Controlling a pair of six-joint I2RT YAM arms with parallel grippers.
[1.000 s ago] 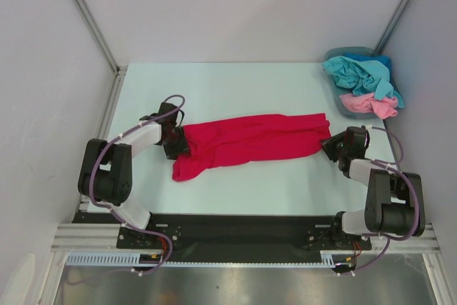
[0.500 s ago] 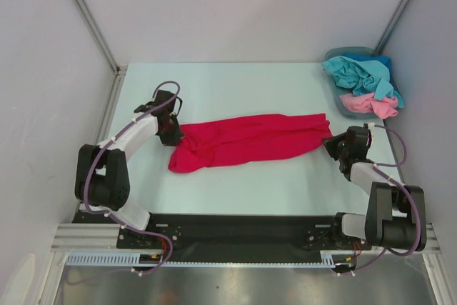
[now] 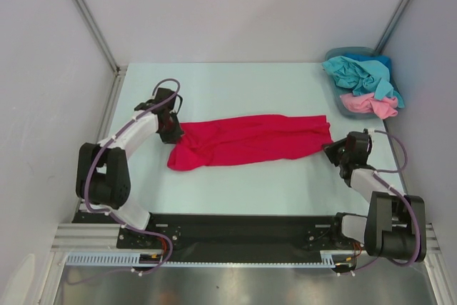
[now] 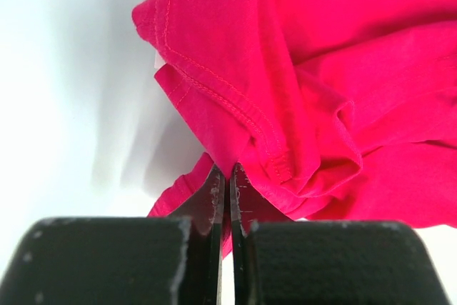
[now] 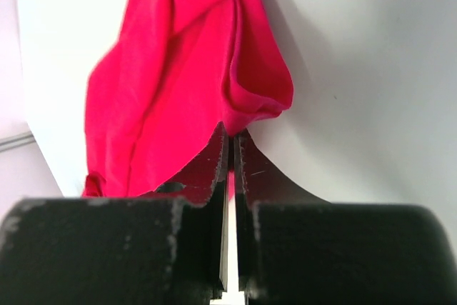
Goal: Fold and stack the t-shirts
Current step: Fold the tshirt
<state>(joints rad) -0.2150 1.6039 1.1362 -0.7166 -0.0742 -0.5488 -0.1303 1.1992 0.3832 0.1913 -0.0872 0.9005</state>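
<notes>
1. The crimson t-shirt (image 3: 250, 141) lay bunched into a long band across the middle of the counter (image 3: 235, 87). Its long axis ran left to right in the overhead view, dipping slightly toward the lower left.
2. The left hand (image 3: 173, 134) stood at the band's left end, centre-left of the frame. Its wrist view showed the jaws clenched on a stitched, hemmed fold of the red cloth.
3. The right hand (image 3: 330, 149) stood at the band's right end, centre-right of the frame. Its wrist view showed the jaws pinched shut on a rounded corner of the same cloth.
4. The governing relation was that the shirt lay between the two hands, running from each toward the frame's centre. Each arm was nearer its own end.
5. Judgement: with both ends gripped, the coming move would likely act along that long axis, drawing the cloth taut or lifting it to spread it. The shirt was neither flat nor folded.
6. The teal t-shirts (image 3: 360, 73) and a pink t-shirt (image 3: 368, 105) lay heaped in the basket (image 3: 348, 51) at upper right, nearer the right arm. No stack was seen.
</notes>
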